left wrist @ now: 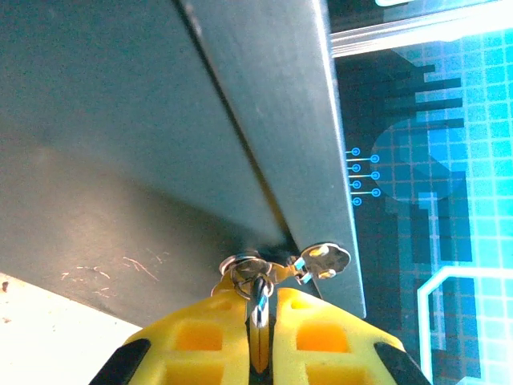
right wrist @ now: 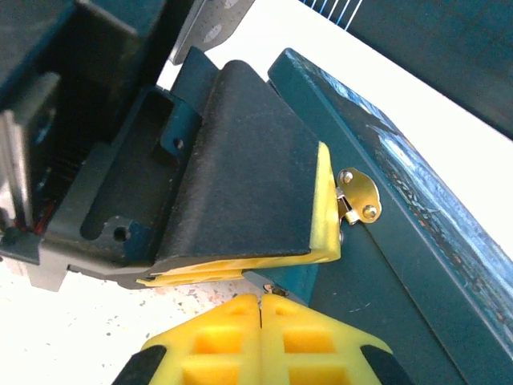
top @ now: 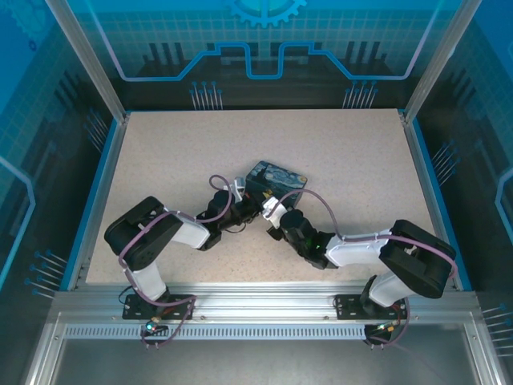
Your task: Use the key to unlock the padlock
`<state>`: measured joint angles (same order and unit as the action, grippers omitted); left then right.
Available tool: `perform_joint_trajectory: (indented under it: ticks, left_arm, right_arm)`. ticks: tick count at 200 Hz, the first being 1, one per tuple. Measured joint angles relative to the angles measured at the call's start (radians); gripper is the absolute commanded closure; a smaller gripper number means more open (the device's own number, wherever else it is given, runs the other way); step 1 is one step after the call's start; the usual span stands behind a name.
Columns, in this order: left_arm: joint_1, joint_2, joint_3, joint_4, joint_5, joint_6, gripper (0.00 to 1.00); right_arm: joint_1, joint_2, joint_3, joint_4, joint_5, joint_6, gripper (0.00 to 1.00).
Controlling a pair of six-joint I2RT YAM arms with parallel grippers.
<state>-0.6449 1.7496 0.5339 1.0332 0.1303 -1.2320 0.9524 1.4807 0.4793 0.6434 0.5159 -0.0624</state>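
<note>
Two grippers meet at the blue tin. Our left gripper pinches the padlock, right by the tin's clasp. Our right gripper is pressed together; the dark speck at its tip may be the key. Both things look tiny, hard, light and slippery, so we would pinch their flat sides firmly

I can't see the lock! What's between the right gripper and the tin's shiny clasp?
In the right wrist view, the yellow-padded tip of the left gripper sits between the right gripper and the clasp.
</note>
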Motion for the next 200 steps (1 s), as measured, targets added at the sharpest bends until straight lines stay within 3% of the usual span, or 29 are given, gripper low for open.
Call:
perform_joint_trajectory:
  ticks: [35,55,116,136,200]
  left_arm:
    - [-0.007,0.003,0.0,-0.009,-0.003,0.0,0.99]
    - [-0.008,0.003,0.0,-0.018,-0.003,0.002,0.99]
    - [-0.013,-0.011,0.0,-0.05,-0.003,0.01,0.99]
    - [-0.013,-0.011,-0.001,-0.055,-0.003,0.012,0.99]
    - [-0.013,-0.01,-0.031,-0.091,-0.003,0.082,0.98]
  right_arm:
    - [-0.016,0.0,-0.042,0.068,-0.047,0.061,1.0]
    - [-0.02,0.0,-0.053,0.084,-0.065,0.063,0.94]
    - [-0.039,-0.037,-0.1,0.1,-0.098,0.031,0.63]
    - [-0.044,-0.098,-0.119,0.085,-0.104,0.02,0.55]
    - [-0.105,-0.386,-0.12,-0.106,-0.135,0.058,0.45]
